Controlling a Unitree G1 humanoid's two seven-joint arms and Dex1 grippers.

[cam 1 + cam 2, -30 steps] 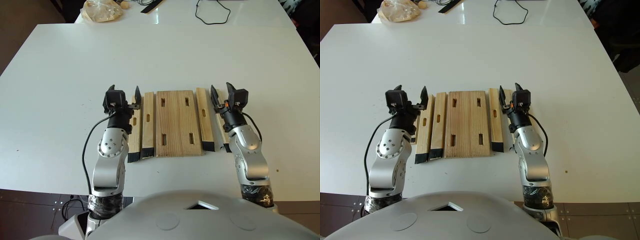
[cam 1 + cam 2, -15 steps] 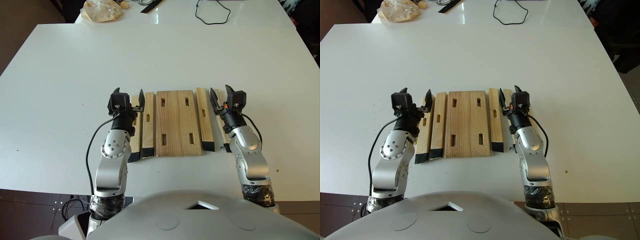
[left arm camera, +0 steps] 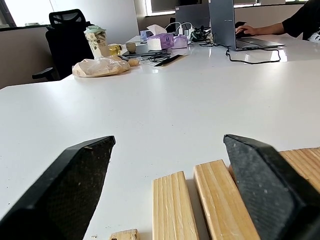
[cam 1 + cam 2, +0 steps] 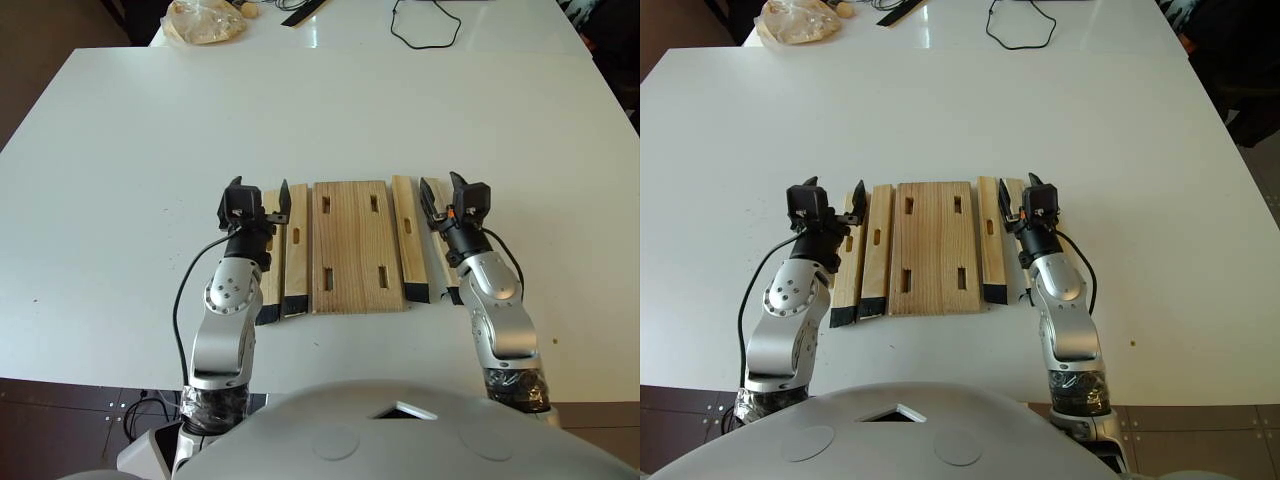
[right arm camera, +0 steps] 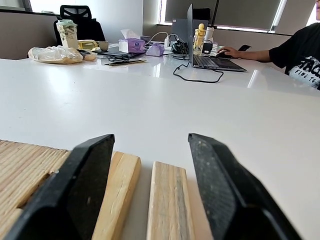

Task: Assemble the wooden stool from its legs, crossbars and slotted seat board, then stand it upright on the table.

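Seat board (image 4: 350,245) lies flat on table (image 4: 140,150), slats each side; left gripper (image 4: 260,192) spread over left slats (image 4: 296,250); right gripper (image 4: 440,188) spread over right slats (image 4: 409,238); risk: each straddles two pcs, so closing may pinch both or skew them.

The seat (image 4: 350,245) and black-tipped legs (image 4: 297,245) are pale grained wood, the counter (image 4: 150,140) white, the left hand (image 4: 260,186) and right hand (image 4: 440,181) black.

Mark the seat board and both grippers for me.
seat board (image 4: 350,245): left eye view, bare wood at its middle.
left gripper (image 4: 260,188): left eye view, midway between its fingertips.
right gripper (image 4: 441,182): left eye view, midway between its fingertips.
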